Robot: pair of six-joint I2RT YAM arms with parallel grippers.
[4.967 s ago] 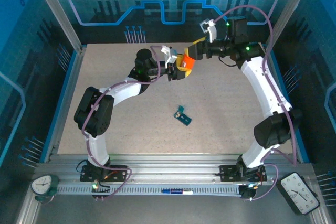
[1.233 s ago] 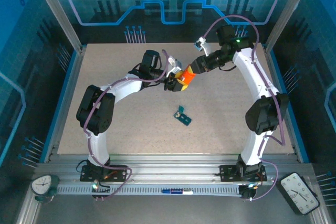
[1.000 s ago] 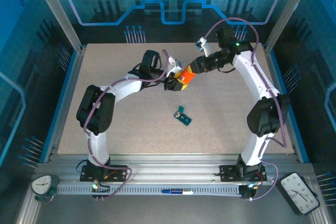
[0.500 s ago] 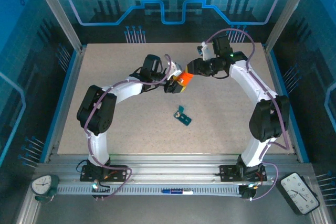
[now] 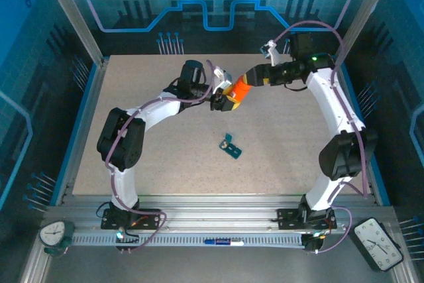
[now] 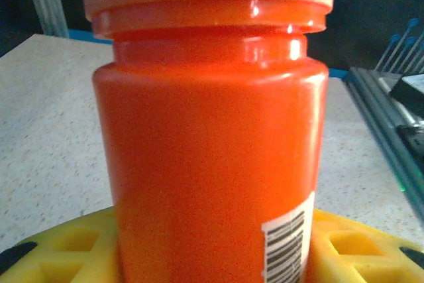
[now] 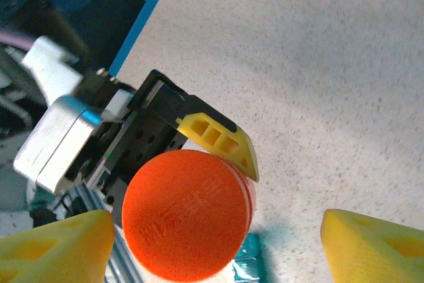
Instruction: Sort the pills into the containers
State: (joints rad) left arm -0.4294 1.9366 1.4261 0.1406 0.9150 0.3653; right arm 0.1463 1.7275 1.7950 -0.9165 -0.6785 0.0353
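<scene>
Left end effector (image 5: 224, 97) held orange bottle (image 5: 237, 90), right end effector (image 7: 215, 223) wide around cap (image 7: 182, 213); skewed grip could twist bottle loose

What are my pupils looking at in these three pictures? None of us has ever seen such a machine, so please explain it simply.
These are two robot arms bolted at the near edge of a table. The wide picture comes from a fixed camera above and behind them, with the left arm on the left and the right arm on the right. The other two pictures come from a small camera on each wrist. The left arm's jaws are shut on an orange bottle, which the left wrist camera sees from very close. The right arm's jaws stand open on either side of the bottle's cap. A small teal pill box lies on the table.
</scene>
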